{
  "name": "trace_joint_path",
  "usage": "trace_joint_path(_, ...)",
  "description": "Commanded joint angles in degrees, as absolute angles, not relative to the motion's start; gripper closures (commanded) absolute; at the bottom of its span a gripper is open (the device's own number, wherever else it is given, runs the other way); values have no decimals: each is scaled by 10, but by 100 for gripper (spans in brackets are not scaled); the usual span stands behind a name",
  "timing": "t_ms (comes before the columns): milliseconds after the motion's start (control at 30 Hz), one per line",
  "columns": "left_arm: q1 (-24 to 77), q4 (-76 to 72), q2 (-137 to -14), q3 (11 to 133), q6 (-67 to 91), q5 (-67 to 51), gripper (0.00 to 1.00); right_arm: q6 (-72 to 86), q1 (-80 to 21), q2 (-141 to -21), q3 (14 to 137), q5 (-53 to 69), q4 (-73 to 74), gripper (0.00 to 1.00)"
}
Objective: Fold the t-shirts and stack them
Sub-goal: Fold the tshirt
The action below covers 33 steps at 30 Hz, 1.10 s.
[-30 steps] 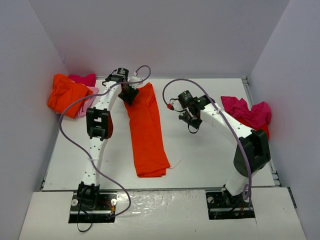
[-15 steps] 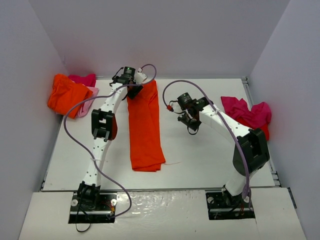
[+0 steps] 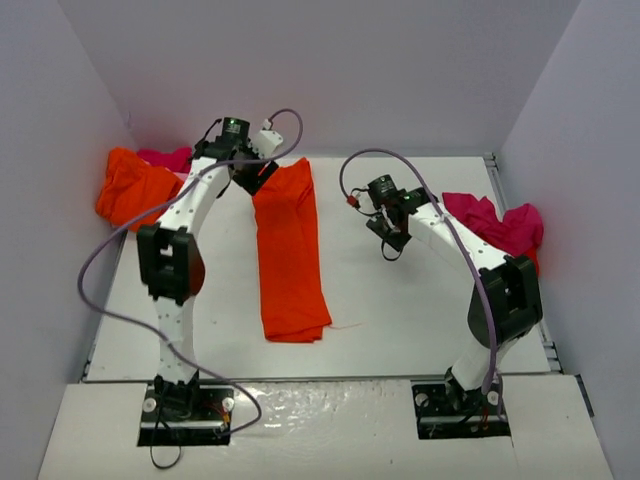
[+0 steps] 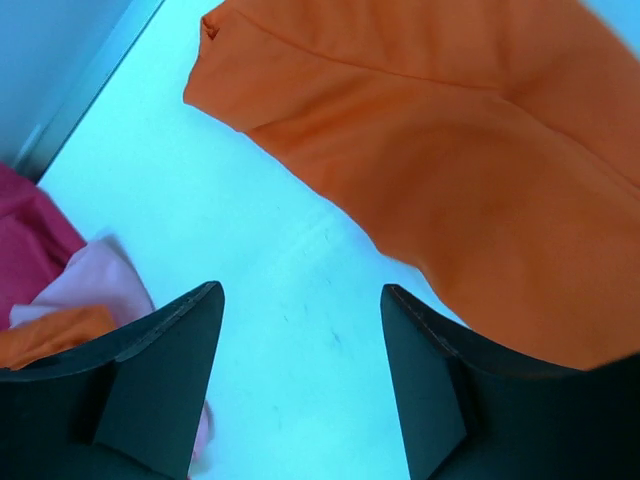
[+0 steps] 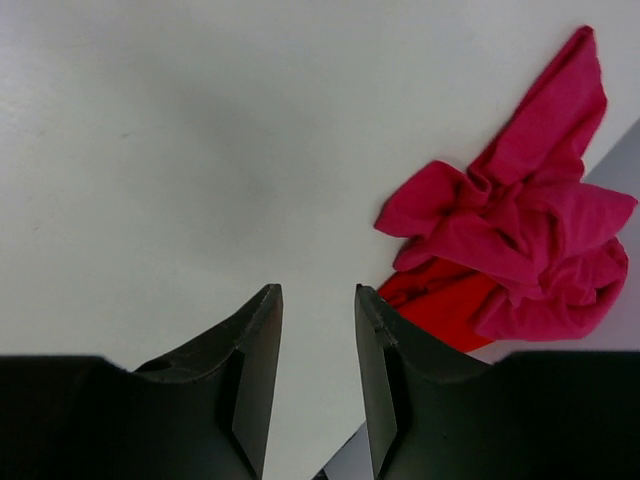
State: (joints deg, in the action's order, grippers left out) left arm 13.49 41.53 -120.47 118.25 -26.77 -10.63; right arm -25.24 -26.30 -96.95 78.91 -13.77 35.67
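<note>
A bright orange t-shirt [image 3: 290, 250], folded into a long strip, lies on the white table [image 3: 400, 300] from the back middle toward the front; its top end shows in the left wrist view [image 4: 450, 140]. My left gripper [image 3: 250, 178] is open and empty, just left of the strip's top end, above bare table. My right gripper [image 3: 392, 240] is open and empty over bare table, left of a crumpled magenta-pink shirt [image 3: 495, 225] with red cloth [image 5: 450, 305] under it. A pile at the back left holds an orange shirt [image 3: 125, 190], a magenta one [image 3: 165, 157] and pale pink cloth [image 4: 100, 285].
Grey-white walls close in the table at the back, left and right. A metal rail [image 3: 492, 165] runs along the table's right edge. Purple cables [image 3: 380, 160] loop off both arms above the table.
My left gripper has let go of the orange strip's top end and moved left and back. The strip has shifted slightly left and straightened. My right gripper has drifted a little right.
</note>
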Motion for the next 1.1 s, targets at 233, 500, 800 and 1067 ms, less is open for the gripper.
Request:
trace_joint_path(233,255,332,-861,707,-343,-165,42,-148,-157,-1017,925,-139,283,66)
trace_joint_path(500,324,291,-837,600,-346,-149,47,-153,-138,-1072,930,46,303,66)
trace_joint_path(800,404,302,-855,608,-330,-141,47,-162,-128,-1085,910,44,296,66)
trace_joint_path(1067,462,438,-854,645,-358,-214,44,-174,-118,-1085,888,48,289,65)
